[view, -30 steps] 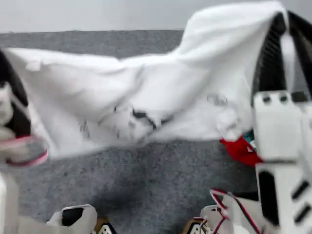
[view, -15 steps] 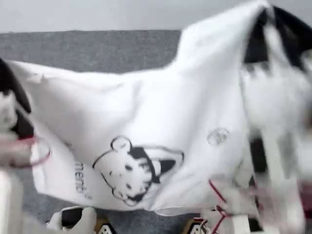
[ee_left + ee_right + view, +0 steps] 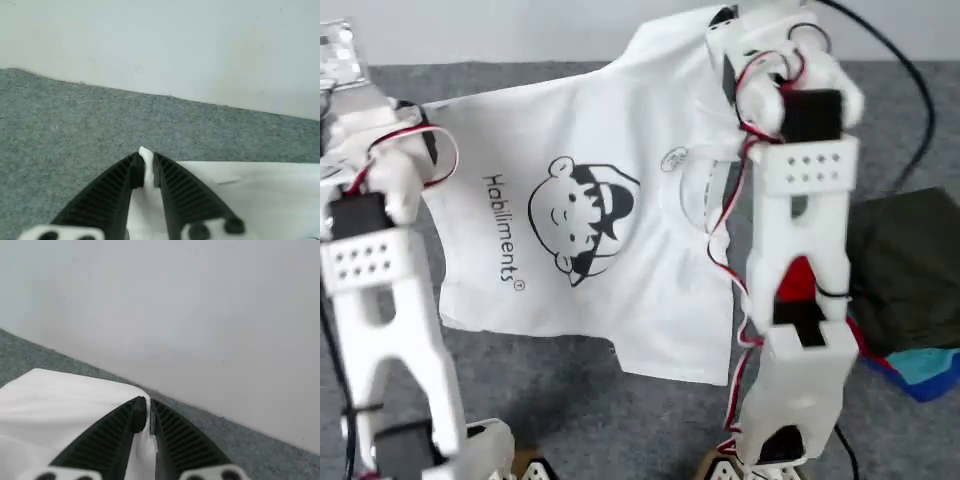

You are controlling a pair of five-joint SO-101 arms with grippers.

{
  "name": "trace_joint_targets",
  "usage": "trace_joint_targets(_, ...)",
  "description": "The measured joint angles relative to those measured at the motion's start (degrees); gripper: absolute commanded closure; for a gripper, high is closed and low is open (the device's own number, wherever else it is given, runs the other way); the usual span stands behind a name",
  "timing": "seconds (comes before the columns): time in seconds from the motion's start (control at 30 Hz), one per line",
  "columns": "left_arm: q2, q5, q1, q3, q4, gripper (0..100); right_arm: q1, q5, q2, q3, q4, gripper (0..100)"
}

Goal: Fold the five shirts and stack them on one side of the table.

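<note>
Looking at a white cotton short-sleeved T-shirt (image 3: pixel 650 300) with a black cartoon face, lying spread print-up across the grey table (image 3: pixel 550 410), collar pointing toward the right side, and at a folded dark olive shirt (image 3: pixel 905 260) sitting just beside it, overlapping red cloth (image 3: pixel 798 285) and turquoise cloth (image 3: pixel 925 368).

Grey carpeted table (image 3: pixel 570 420) with a spread white shirt (image 3: pixel 640 270), a dark olive garment (image 3: pixel 910 260), a blue garment (image 3: pixel 926 368) alongside.

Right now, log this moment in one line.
left gripper: shut on shirt | right gripper: shut on shirt | shirt: spread out, print facing up
</note>
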Motion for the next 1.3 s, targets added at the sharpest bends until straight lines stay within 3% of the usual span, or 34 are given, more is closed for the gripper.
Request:
trace_joint_targets(0.13,8.26,-0.09,0.0,0.18,-5.54,99,0.0,0.0,5.19,0.0,-0.88,98.8)
trace_joint_targets(0.27,11.96,-2.55,0.0,0.18,-5.45,99,0.0,0.0,6.07,0.0,3.69,98.8)
trace_joint_targets(0.57,12.13,-10.02,-0.18,0.18,10.2,99,0.0,0.0,5.98,-3.6,30.77,98.8)
trace_joint_targets(0.7,12.13,-14.15,-0.53,0.18,16.88,99,0.35,0.0,1.67,-1.23,33.49,98.8)
trace_joint_targets(1.07,12.13,-21.54,-0.7,0.18,27.6,99,0.35,0.79,-28.04,45.54,32.88,98.8)
trace_joint_targets(1.3,12.13,-24.7,-0.7,0.18,31.38,99,0.35,4.22,-45.54,77.89,19.87,98.8)
